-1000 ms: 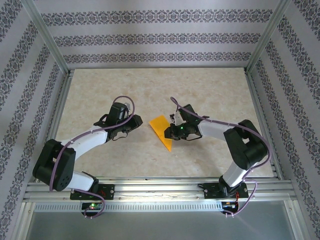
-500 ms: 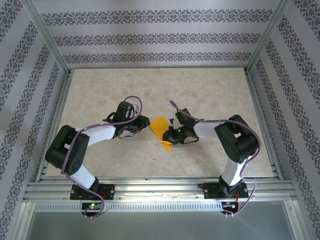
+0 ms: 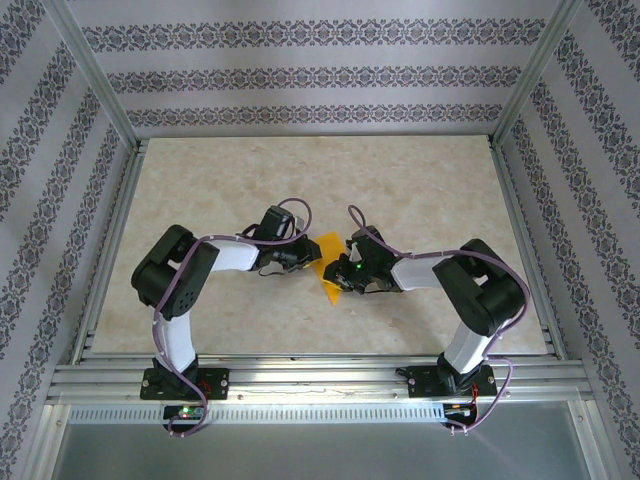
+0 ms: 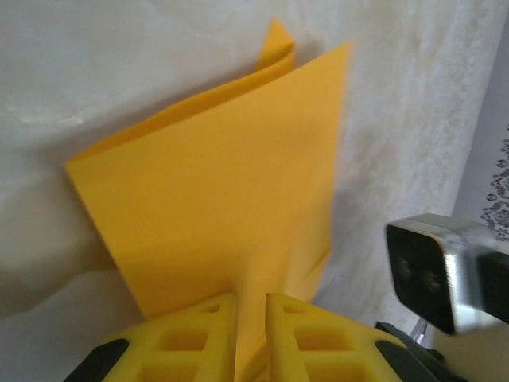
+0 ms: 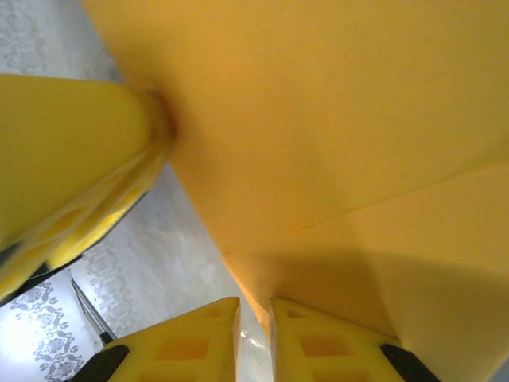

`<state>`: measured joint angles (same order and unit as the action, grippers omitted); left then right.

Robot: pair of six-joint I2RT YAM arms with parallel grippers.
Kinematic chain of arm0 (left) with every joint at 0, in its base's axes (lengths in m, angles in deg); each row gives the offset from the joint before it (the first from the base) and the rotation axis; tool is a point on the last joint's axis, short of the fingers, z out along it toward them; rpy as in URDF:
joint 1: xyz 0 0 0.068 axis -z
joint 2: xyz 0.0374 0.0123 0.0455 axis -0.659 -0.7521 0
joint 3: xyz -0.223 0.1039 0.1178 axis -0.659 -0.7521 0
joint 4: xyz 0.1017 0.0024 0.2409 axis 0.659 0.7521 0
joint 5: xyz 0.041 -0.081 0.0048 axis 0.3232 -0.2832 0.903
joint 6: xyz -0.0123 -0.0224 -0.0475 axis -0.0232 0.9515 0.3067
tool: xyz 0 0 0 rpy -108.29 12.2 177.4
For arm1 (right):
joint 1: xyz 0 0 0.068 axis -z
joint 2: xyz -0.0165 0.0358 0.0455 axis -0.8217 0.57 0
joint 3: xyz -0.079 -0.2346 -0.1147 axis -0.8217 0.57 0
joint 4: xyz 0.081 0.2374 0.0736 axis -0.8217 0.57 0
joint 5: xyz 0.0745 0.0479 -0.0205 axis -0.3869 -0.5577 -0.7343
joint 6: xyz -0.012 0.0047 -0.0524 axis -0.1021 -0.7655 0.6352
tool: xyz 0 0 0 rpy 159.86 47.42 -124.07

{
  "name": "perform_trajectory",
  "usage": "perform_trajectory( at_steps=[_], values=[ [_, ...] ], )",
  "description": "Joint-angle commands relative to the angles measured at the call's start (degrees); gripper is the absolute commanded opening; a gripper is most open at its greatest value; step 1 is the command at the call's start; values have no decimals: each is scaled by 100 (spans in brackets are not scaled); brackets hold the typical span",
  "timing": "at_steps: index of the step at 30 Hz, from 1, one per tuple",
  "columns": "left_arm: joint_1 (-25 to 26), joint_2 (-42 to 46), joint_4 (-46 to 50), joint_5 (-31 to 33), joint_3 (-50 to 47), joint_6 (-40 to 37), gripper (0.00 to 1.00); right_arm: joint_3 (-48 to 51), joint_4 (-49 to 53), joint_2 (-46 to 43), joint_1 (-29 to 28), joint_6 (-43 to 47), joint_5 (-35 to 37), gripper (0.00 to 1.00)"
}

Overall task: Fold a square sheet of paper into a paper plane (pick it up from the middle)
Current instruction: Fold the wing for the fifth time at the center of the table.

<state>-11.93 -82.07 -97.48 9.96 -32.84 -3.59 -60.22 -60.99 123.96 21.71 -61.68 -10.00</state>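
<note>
— Where's the sheet (image 3: 327, 272)?
— Mid-frame over the surface (image 3: 420, 180), its point toward the bottom edge, between my arms. My left pincer (image 4: 251, 301) is at its left edge. My right pincer (image 5: 254, 309) (fingers nearly together) meets its right edge, grip unclear.

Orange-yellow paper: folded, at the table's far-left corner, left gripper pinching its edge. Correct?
Wrong place. The folded orange-yellow paper sits at the middle of the table, per the top external view. The left gripper does not pinch its edge yet.
</note>
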Motion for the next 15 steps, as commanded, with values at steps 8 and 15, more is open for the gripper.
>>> perform_trajectory(
  at_steps=[8, 15],
  values=[
    [24, -335, -159, -123, -120, -101, 12, -178, 1269, -991, 99, 850, 489, 24],
    [23, -289, -265, -199, -121, -185, 11, -535, 3003, -1807, 345, 1423, 1836, 30]
  ],
)
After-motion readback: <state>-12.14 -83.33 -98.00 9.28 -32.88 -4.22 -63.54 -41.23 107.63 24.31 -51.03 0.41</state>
